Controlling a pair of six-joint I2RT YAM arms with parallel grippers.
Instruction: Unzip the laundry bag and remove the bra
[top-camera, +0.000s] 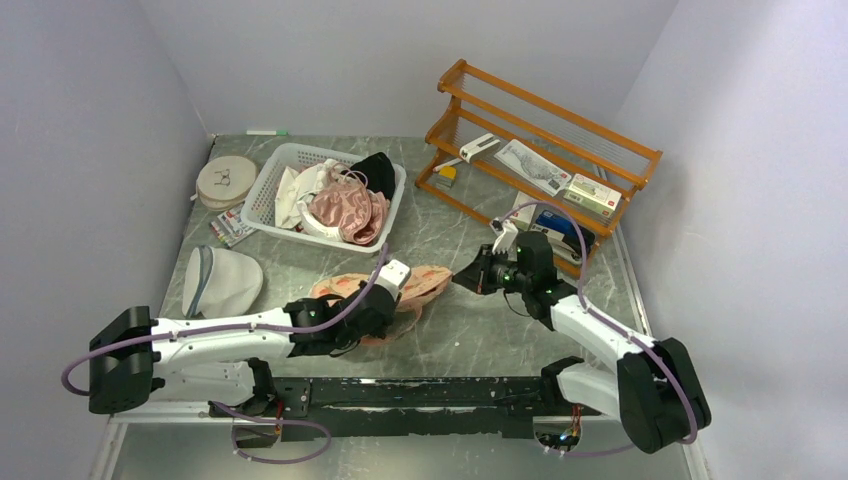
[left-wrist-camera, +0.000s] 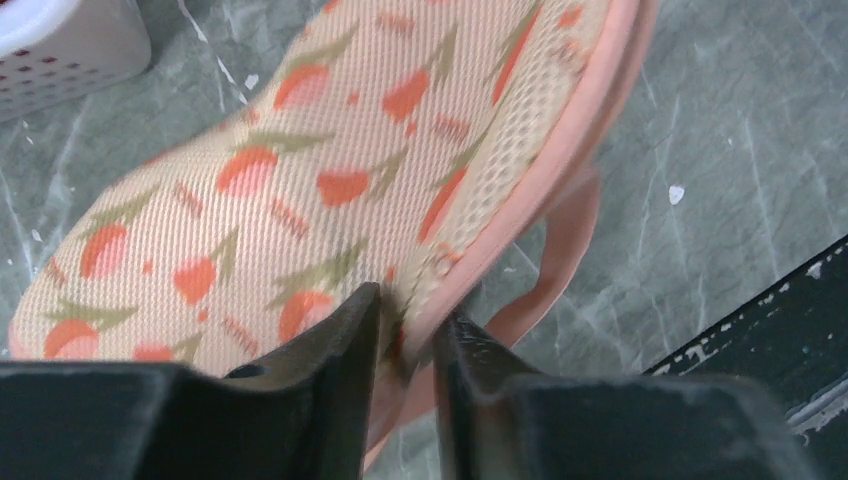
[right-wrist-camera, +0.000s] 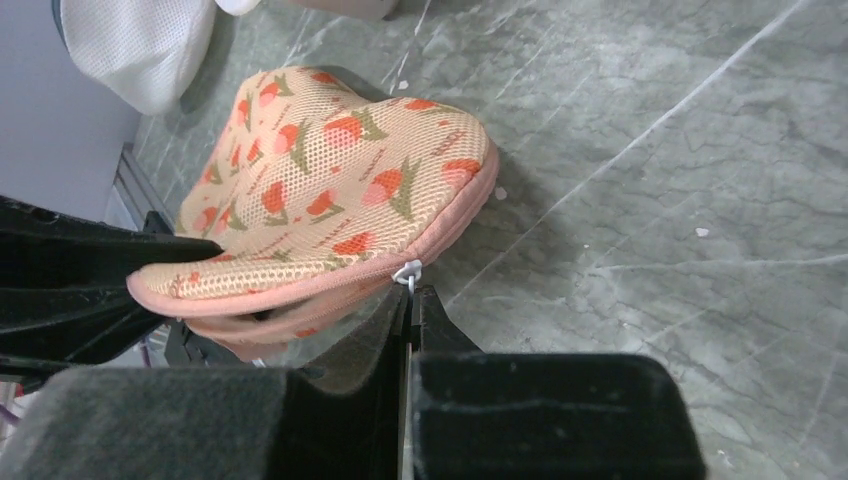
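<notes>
The laundry bag (top-camera: 425, 283) is a peach padded case with orange-red and green print, lying on the table between my arms. It fills the left wrist view (left-wrist-camera: 330, 170) and shows in the right wrist view (right-wrist-camera: 330, 190). My left gripper (left-wrist-camera: 410, 325) is partly open around its pink zipper edging (left-wrist-camera: 560, 165) at the near side. My right gripper (right-wrist-camera: 412, 292) is shut on the white zipper pull (right-wrist-camera: 407, 272) at the bag's right end. Behind the pull the zipper gapes part open. The bra is hidden from view.
A white basket (top-camera: 262, 187) with a shiny pink garment (top-camera: 345, 210) and black cloth stands behind the bag. A white mesh dome bag (top-camera: 222, 281) lies at left. An orange wooden rack (top-camera: 545, 150) with boxes stands at back right. A round flat case (top-camera: 226, 181) lies far left.
</notes>
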